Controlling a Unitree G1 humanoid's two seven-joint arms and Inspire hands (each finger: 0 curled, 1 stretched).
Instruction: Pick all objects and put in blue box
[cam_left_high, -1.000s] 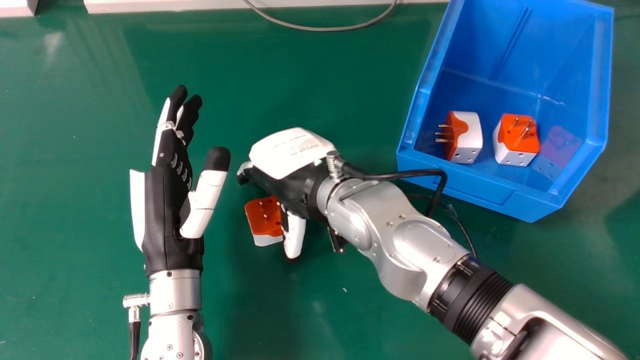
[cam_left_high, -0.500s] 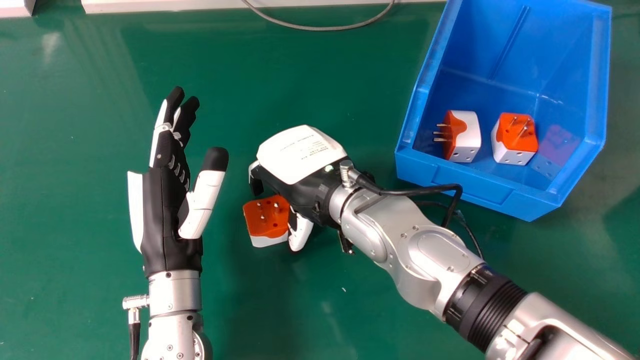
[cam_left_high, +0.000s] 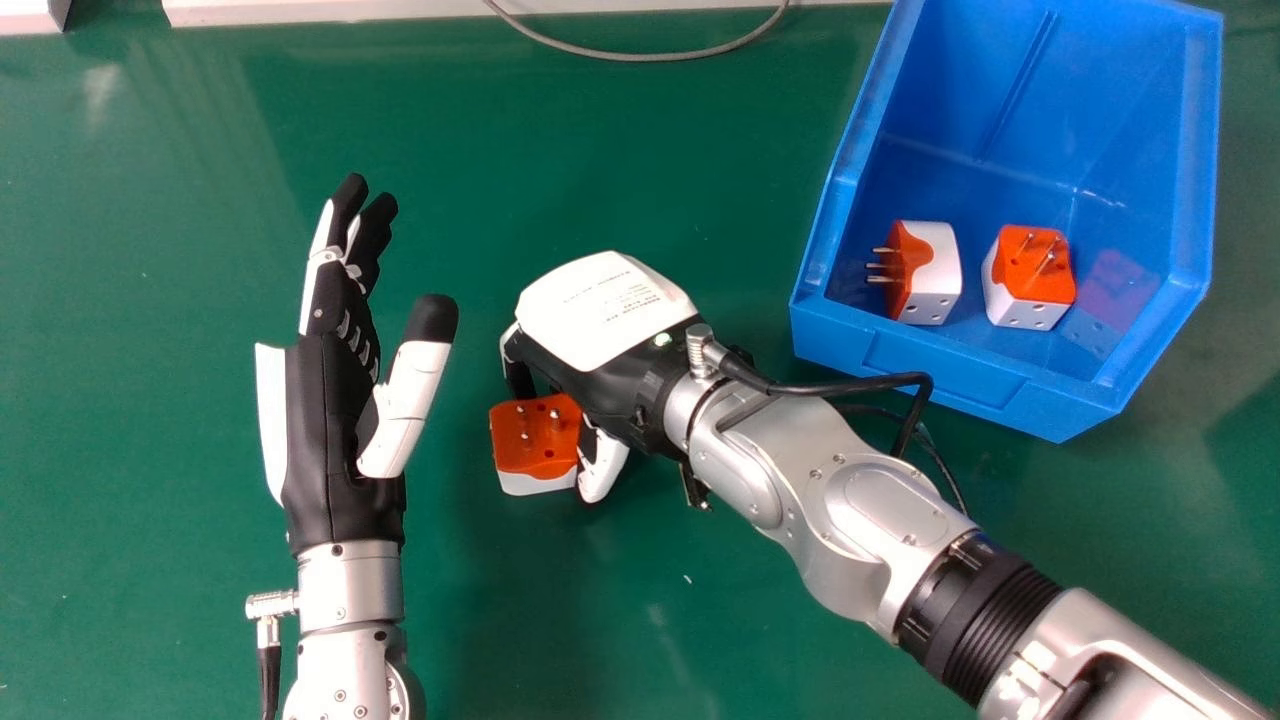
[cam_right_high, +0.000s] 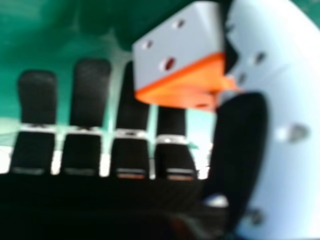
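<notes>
The right hand (cam_left_high: 605, 320) is positioned over the third adapter (cam_left_high: 535, 440), near the middle of the green table (cam_left_high: 150, 250). Its fingers (cam_left_high: 517, 375) are bent down on the far side of the workpiece and its thumb (cam_left_high: 603, 465) closes from the near side, so that the hand pinches the adapter between them. The orange pin face is uppermost and the white body is below; this orientation presumably keeps the metal pins out of the grip and leaves plain side faces for the contact surfaces. Whether the workpiece is clear of the table cannot be told. The left hand (cam_left_high: 335, 430) is idle at the left of the head view, fingers extended and spread slightly, well apart from the work; that location leaves the transfer path unobstructed. The blue box (cam_left_high: 900, 365) stands on the robot's right, within convenient range of the working arm. It contains the first adapter (cam_left_high: 928, 275), lying with its pins toward the robot's left, and the second adapter (cam_left_high: 1030, 280), pins up, just beside it. The step in hand is judged to be securing the grasp. Next, raise the adapter above the box wall, carry it to the right and release it over the free floor. Caution: the hold is near the edge of the body, so the adapter may rotate or slip during lifting.
</notes>
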